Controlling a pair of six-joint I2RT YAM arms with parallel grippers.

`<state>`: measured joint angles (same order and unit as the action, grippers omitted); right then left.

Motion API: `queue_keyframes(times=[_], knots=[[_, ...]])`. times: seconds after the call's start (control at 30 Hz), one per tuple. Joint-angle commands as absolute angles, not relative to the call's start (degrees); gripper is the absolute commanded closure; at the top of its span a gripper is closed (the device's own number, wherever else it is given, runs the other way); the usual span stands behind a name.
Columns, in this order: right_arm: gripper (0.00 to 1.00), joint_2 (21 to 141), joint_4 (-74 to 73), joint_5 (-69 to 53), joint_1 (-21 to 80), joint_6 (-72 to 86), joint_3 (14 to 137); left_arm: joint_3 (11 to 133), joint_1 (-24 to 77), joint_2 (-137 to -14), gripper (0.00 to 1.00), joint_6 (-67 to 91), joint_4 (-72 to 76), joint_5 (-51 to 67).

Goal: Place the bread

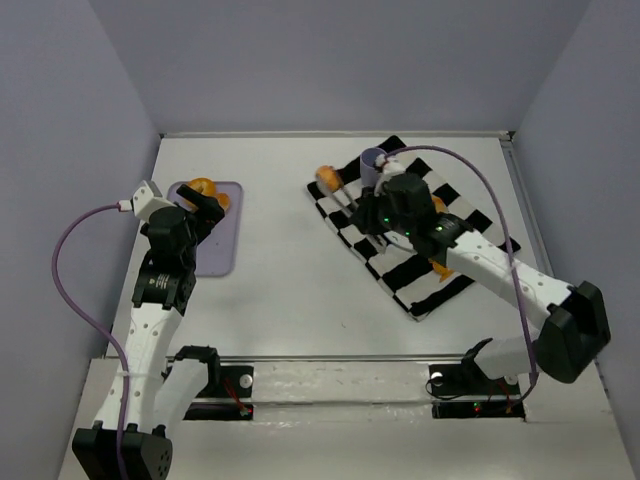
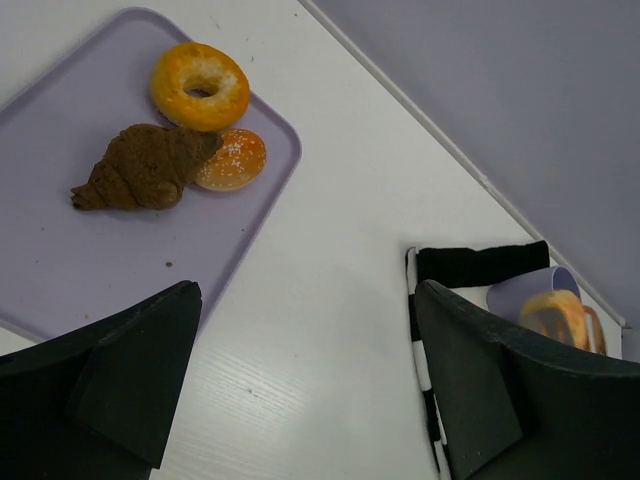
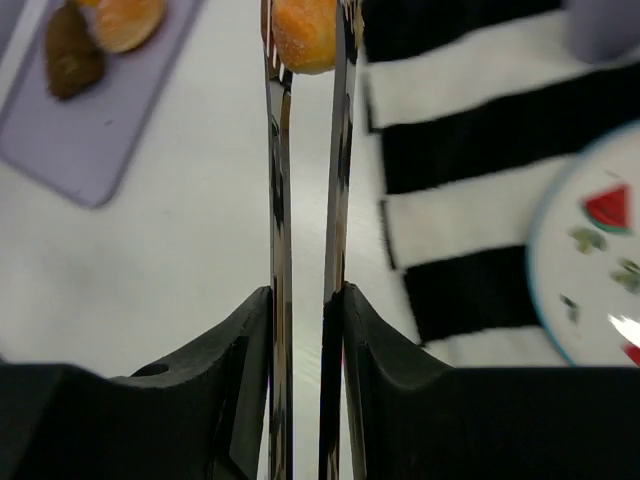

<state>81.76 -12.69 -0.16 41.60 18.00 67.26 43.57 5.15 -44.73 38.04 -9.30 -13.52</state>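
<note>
We logged one lilac tray (image 2: 60, 270) on the white desk (image 2: 330, 330); one black-and-white checked cloth (image 1: 400, 272) bearing one fruit-printed plate (image 3: 590, 280); one lilac cup (image 3: 605, 25).

Right wrist view: the sugared bread piece (image 3: 303, 35) and the tongs (image 3: 281, 200) pinching it are cut by the top edge; plate (image 3: 555, 265), purple cup (image 3: 605, 25) and tray (image 3: 80, 120) run out of frame. Left wrist view: the left fingers (image 2: 470, 380) hide most of the checkered cloth (image 2: 480, 265) and part of the bread in the tongs. Top view: the plate cannot be made out beneath the right arm (image 1: 490, 262).
</note>
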Motion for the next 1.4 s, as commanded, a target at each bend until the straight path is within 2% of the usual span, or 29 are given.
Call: queue_keyframes(times=[0.0,0.17,0.4,0.53,0.63,0.67,0.73,0.9,1.13,1.37], knots=[[0.72,70.51,-11.25,8.6,31.57,26.01,53.72,44.56,5.27,-43.51,0.01,38.32,-7.56,-13.45],[0.71,62.41,-14.24,10.81,25.06,27.95,47.47,44.47,5.27,-43.77,0.01,38.23,-7.21,-12.83],[0.67,66.88,-14.41,6.86,22.94,28.65,45.7,44.38,5.27,-43.59,0.01,38.14,-7.29,-12.83],[0.59,67.06,-14.68,6.5,22.94,28.74,46.05,44.3,5.27,-43.59,0.01,38.06,-7.38,-12.83],[0.48,65.84,-15.81,7.03,22.94,29.26,46.14,44.38,5.27,-43.68,0.01,38.06,-7.29,-12.83],[0.42,65.4,-16.08,7.29,22.94,29.35,46.14,44.38,5.27,-43.68,0.01,38.06,-7.21,-12.83],[0.39,64.26,-16.78,7.56,22.94,29.53,46.23,44.38,5.27,-43.77,0.01,38.06,-7.29,-12.74],[0.42,61.44,-18.01,8.96,22.94,29.09,47.1,44.3,5.27,-43.42,0.01,38.14,-7.47,-12.57],[0.42,56.61,-22.76,12.83,22.94,27.52,52.02,44.3,5.27,-43.51,0.01,38.06,-7.38,-12.66],[0.47,55.19,-19.96,0.63,22.94,22.86,53.97,44.3,5.27,-43.59,0.01,38.06,-7.38,-12.31]])
